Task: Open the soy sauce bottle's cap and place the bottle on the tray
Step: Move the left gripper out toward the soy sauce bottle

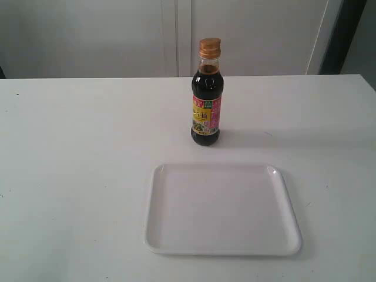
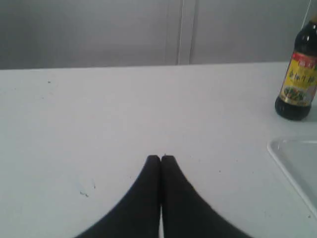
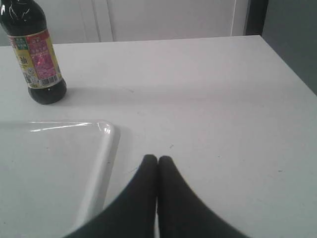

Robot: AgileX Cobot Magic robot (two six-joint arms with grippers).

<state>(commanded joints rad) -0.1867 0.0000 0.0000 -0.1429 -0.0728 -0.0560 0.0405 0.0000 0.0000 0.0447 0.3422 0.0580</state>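
Observation:
The soy sauce bottle [image 1: 207, 108] stands upright on the white table behind the tray, dark liquid inside and a red, yellow and pink label. Its golden-orange cap [image 1: 210, 47] sits closed on the narrow neck. The flat white tray [image 1: 176, 235] lies in front of it, with nothing on it. Neither arm shows in the exterior view. My left gripper [image 2: 160, 158] is shut on nothing, over bare table; the bottle [image 2: 297, 79] and a tray corner [image 2: 282, 148] lie well off. My right gripper [image 3: 157, 159] is shut too, beside the tray's rim [image 3: 101, 163], the bottle [image 3: 38, 59] far beyond.
The white table [image 1: 76, 164] stretches wide on both sides of the tray. Behind it rises a pale panelled wall [image 1: 106, 35]. The table's right edge [image 3: 290, 64] shows in the right wrist view, with a dark gap past it.

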